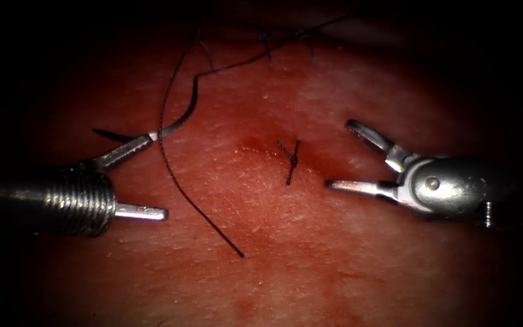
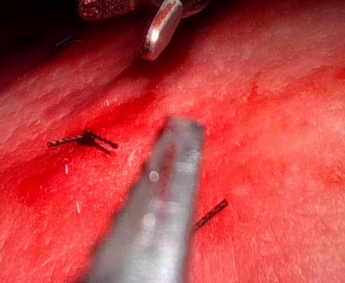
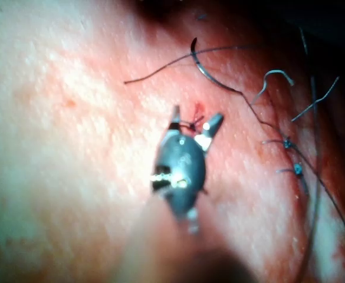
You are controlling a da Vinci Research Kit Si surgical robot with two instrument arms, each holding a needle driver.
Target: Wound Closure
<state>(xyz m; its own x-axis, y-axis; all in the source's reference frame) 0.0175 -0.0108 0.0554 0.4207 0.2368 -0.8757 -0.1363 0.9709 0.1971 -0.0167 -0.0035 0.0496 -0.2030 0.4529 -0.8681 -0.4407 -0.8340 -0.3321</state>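
Note:
A tied knot (image 1: pixel 292 160) with short cut ends sits on the tissue (image 1: pixel 310 266) at the middle. The curved needle (image 1: pixel 180 118) lies on the surface to its left, not in the tissue, its middle against the upper jaw tip of my left tool (image 1: pixel 158 176). That tool's jaws stand wide open and hold nothing. Thread (image 1: pixel 255 54) trails from the needle's rear end toward the far right. Another strand (image 1: pixel 189 200) crosses the needle and ends loose in front. My right tool (image 1: pixel 339 154) is open just right of the knot (image 3: pixel 193 124), its jaws (image 3: pixel 194 118) spread but short of it.
Older stitches (image 1: pixel 267 42) with cut ends lie at the far edge; two knots (image 3: pixel 287 142) show beside the thread in the right wrist view. Red fluid stains the tissue around the knot (image 2: pixel 86 140). A loose thread end (image 2: pixel 210 213) lies by the left tool.

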